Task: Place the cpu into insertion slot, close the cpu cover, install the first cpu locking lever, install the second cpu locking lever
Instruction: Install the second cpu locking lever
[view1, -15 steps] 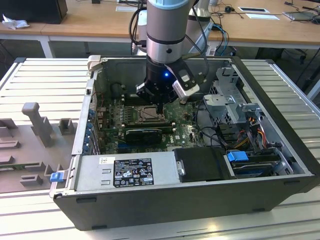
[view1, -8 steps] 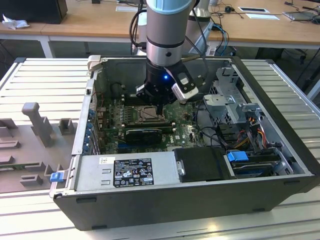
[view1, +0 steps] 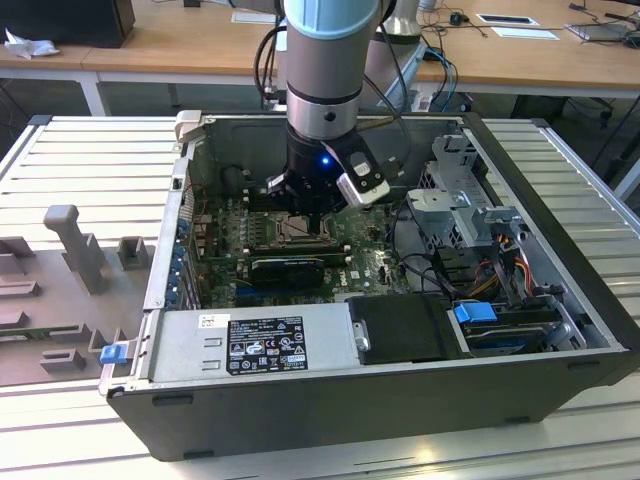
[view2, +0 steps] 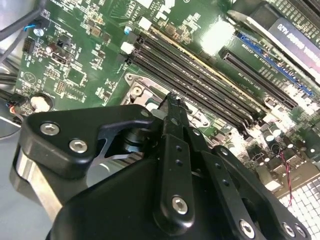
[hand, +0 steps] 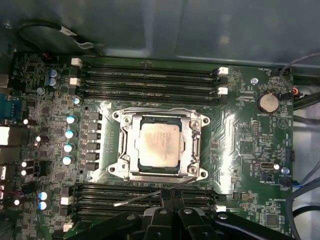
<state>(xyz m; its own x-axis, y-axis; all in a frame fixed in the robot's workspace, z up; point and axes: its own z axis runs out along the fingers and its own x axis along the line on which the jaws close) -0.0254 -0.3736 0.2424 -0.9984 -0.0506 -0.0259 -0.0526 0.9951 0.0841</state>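
First wrist view, cpu (hand: 159, 143) seated under cpu cover (hand: 131, 145), end effector (hand: 172, 200) fingers together, empty.

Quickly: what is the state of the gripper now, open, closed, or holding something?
Gripper: fingers together, shut, holding nothing visible, poised beside the insertion slot.

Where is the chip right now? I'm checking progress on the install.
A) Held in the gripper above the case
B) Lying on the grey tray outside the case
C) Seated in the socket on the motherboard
C: in the first wrist view the chip lies flat inside the socket, framed by its metal rim.
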